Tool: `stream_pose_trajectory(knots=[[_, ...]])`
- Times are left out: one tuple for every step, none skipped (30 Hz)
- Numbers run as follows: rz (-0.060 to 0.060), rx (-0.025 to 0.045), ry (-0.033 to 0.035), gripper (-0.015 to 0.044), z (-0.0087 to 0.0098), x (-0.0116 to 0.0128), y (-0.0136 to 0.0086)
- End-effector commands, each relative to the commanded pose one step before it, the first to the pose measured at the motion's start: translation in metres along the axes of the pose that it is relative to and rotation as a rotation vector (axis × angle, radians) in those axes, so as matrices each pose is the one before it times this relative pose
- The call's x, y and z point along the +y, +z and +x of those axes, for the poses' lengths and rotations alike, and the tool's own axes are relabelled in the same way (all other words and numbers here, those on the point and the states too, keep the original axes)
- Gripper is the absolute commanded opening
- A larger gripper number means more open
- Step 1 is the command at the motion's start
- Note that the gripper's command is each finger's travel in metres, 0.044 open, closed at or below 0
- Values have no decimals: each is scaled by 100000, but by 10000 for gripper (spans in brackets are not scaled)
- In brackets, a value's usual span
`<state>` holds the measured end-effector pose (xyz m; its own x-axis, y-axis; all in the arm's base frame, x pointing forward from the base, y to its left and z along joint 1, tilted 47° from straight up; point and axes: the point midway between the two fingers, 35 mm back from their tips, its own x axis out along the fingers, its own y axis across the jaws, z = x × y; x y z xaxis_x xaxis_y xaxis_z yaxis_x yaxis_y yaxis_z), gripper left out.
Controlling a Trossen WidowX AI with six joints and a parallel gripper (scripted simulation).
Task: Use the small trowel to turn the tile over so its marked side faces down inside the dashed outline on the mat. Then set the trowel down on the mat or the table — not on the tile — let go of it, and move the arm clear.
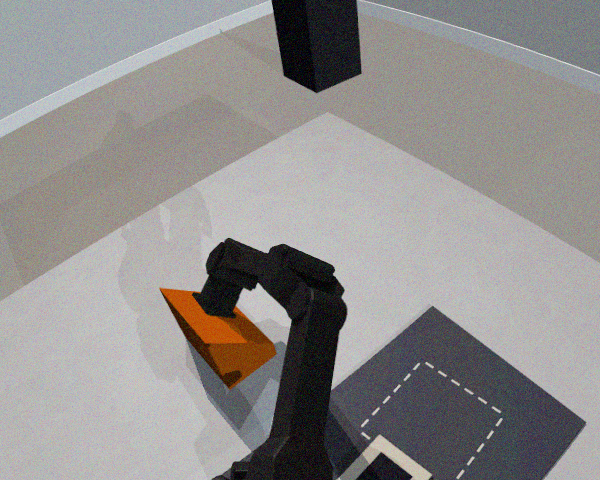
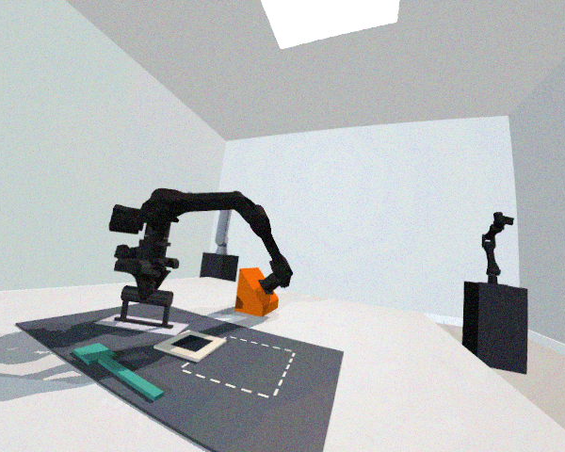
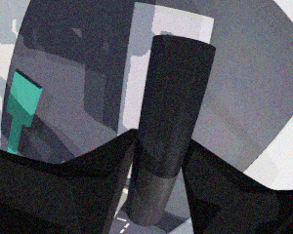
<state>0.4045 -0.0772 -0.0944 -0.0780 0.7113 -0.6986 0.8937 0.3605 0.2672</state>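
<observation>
The trowel (image 2: 127, 295) (image 3: 178, 83) has a thick black handle on two posts above a pale flat plate. It stands upright on the mat (image 2: 312, 389) (image 1: 502, 382). My gripper (image 2: 148, 294) (image 3: 159, 138) points down over it and is shut on its handle, a finger at each side. The tile (image 2: 192, 342) (image 1: 388, 467) lies flat beside the trowel's plate, its dark square mark up. It overlaps the edge of the dashed outline (image 2: 293, 352) (image 1: 500, 414) and lies mostly outside it. The gripper and trowel are out of sight in the top view.
A teal flat-bladed tool (image 2: 129, 378) (image 3: 26, 93) lies near the mat's edge, beside the trowel. My arm rises from an orange wedge-shaped mount (image 1: 243, 356) (image 2: 250, 297) behind the mat. Black pedestals (image 1: 316, 46) (image 2: 494, 326) stand in the background.
</observation>
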Motion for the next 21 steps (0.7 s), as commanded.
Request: stream_pose_trajectory(knots=[[-11, 326, 524, 130, 116, 145, -96], [0, 0, 0, 130, 0, 0, 0], [0, 0, 0, 130, 0, 0, 0], [0, 0, 0, 130, 0, 0, 0], [0, 0, 0, 130, 0, 0, 0], [0, 0, 0, 130, 0, 0, 0], [0, 0, 0, 130, 0, 0, 0], [0, 0, 0, 130, 0, 0, 0], [0, 0, 0, 130, 0, 0, 0], [0, 0, 0, 130, 0, 0, 0], [0, 0, 0, 130, 0, 0, 0], [0, 0, 0, 130, 0, 0, 0], [0, 0, 0, 130, 0, 0, 0], [0, 0, 0, 130, 0, 0, 0], [0, 0, 0, 130, 0, 0, 0], [0, 0, 0, 130, 0, 0, 0], [0, 0, 0, 130, 0, 0, 0], [-500, 0, 0, 130, 0, 0, 0], [-1500, 0, 0, 130, 0, 0, 0], [-2500, 0, 0, 130, 0, 0, 0], [-3000, 0, 0, 130, 0, 0, 0]])
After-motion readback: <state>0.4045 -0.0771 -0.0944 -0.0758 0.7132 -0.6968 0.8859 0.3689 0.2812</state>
